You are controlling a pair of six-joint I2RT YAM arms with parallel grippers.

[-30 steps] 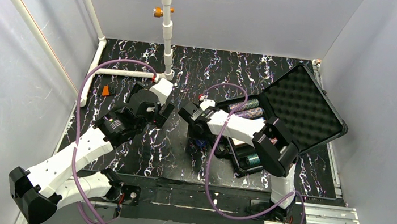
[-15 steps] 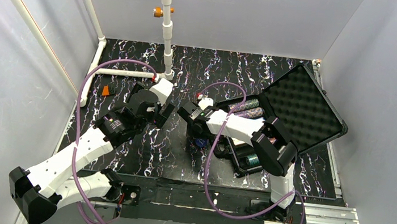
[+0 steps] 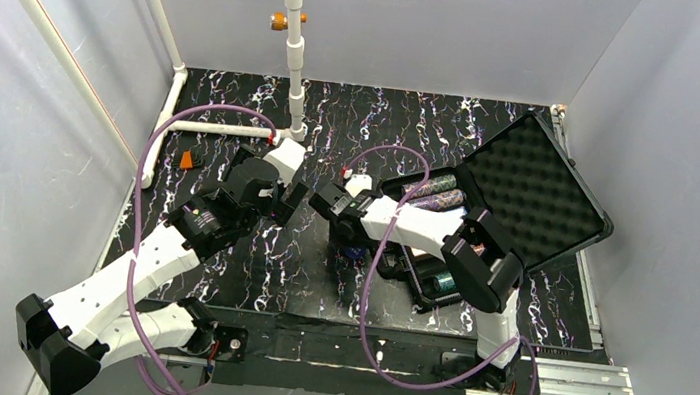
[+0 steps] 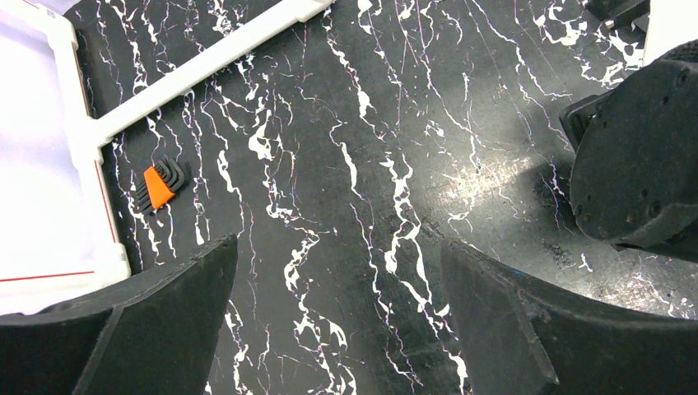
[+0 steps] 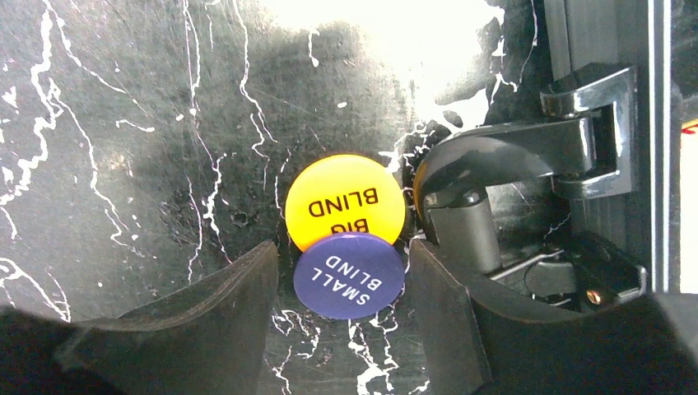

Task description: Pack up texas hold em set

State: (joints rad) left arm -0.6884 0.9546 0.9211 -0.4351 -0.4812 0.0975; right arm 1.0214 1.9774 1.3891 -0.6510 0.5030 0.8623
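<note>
The black case (image 3: 510,212) lies open at the right, its egg-crate foam lid (image 3: 539,185) raised and chip stacks (image 3: 433,190) in its base. A yellow "BIG BLIND" button (image 5: 346,193) lies on the table beside the case's latch (image 5: 580,136). A blue "SMALL BLIND" button (image 5: 349,278) overlaps its near edge and shows in the top view (image 3: 351,251). My right gripper (image 5: 343,259) is open with one finger on each side of the blue button, just above the table; it also shows in the top view (image 3: 342,229). My left gripper (image 4: 336,251) is open and empty over bare table.
An orange-and-black hex key set (image 4: 158,185) lies at the far left by a white PVC pipe frame (image 4: 214,62). The right arm's wrist (image 4: 642,156) is close to my left gripper. A grey wall bounds the table on each side.
My right gripper has shifted slightly left. The left arm has not moved.
</note>
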